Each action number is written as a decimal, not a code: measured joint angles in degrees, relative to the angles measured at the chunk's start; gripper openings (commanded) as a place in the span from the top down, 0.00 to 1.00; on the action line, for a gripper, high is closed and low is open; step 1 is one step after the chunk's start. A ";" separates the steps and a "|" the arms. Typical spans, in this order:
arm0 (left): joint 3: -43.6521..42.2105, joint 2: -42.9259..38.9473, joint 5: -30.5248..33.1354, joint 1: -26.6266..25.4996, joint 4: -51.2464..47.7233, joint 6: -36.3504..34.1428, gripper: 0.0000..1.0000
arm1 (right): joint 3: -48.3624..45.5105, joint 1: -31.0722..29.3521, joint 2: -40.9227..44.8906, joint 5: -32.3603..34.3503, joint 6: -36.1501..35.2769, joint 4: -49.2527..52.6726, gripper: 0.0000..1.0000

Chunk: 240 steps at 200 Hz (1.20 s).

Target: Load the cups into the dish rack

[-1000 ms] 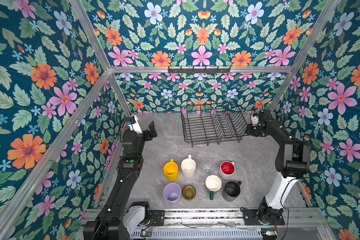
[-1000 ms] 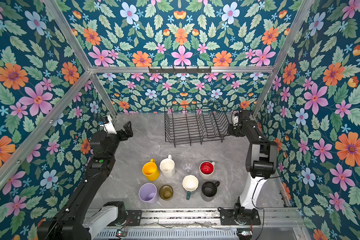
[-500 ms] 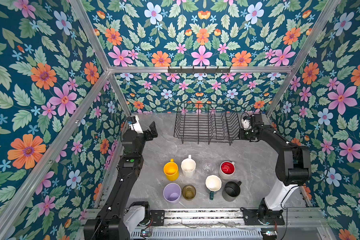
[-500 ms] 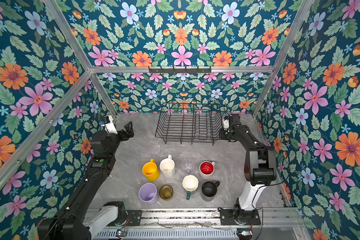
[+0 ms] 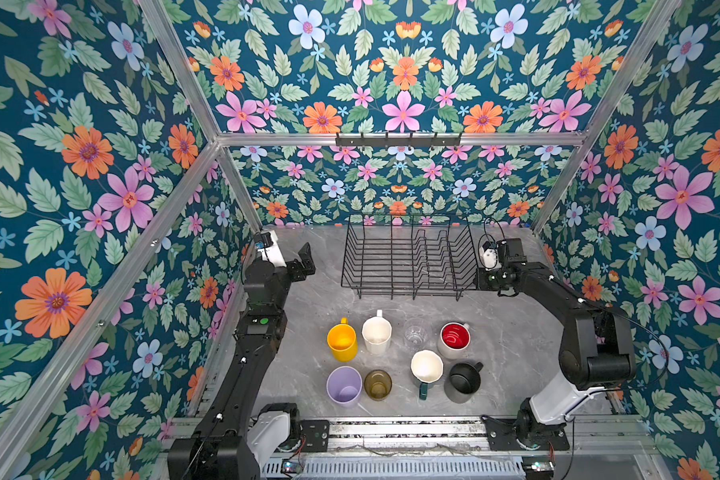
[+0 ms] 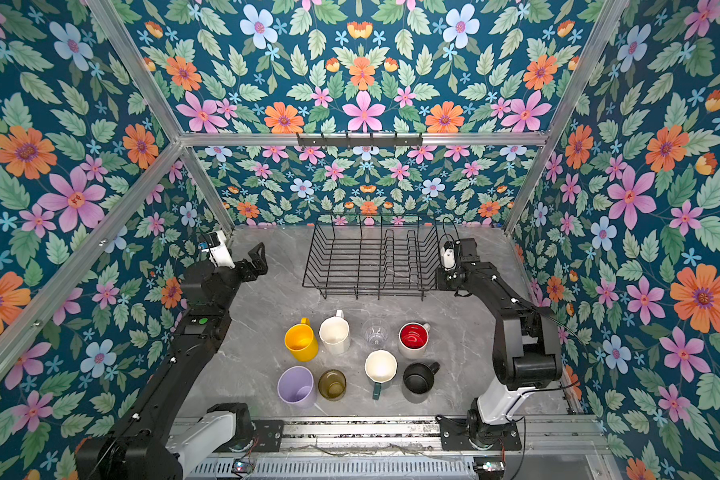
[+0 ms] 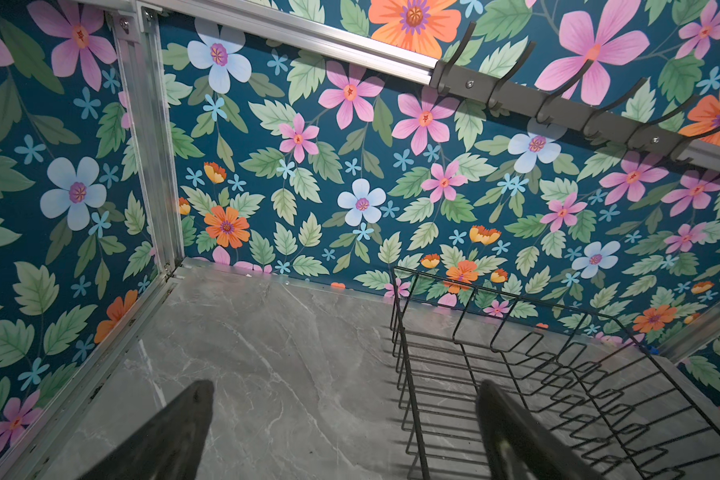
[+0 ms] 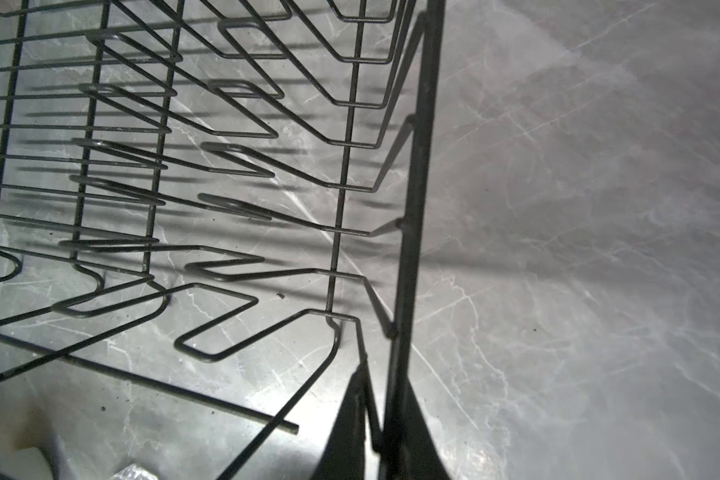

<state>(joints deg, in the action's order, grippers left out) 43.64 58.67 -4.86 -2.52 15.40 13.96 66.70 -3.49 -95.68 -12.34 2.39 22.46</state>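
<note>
The right gripper (image 8: 385, 424) is clamping the dish rack (image 5: 408, 286) by its side rim wire, jaws closed on it, at the right centre of both top views. The left gripper (image 7: 344, 390) is hanging with jaws wide apart, holding nothing, just left of the rack.

All eight cups (image 5: 378, 384) are standing in two rows on the table (image 5: 516, 332) at the lower centre of the frame; none is sitting in the rack.

You are gripping one thin wire on one side only. Under any pull, the rack is likely to be pivoting about that point, or the wire to be slipping between the jaws.

If you are dragging the rack toward the bottom of the frame, its front edge is heading for the tall white mug (image 5: 377, 334) and the clear glass (image 5: 415, 332), which probably tips easily.
</note>
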 measured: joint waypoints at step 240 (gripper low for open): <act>-0.20 -0.44 -0.98 0.28 0.04 1.07 0.00 | -3.87 -2.71 4.35 -1.95 3.67 3.39 0.90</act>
<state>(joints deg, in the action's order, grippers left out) 43.44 58.24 -5.85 -2.24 15.44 15.03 62.83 -6.20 -91.33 -14.28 6.07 25.85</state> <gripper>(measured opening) 0.998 0.099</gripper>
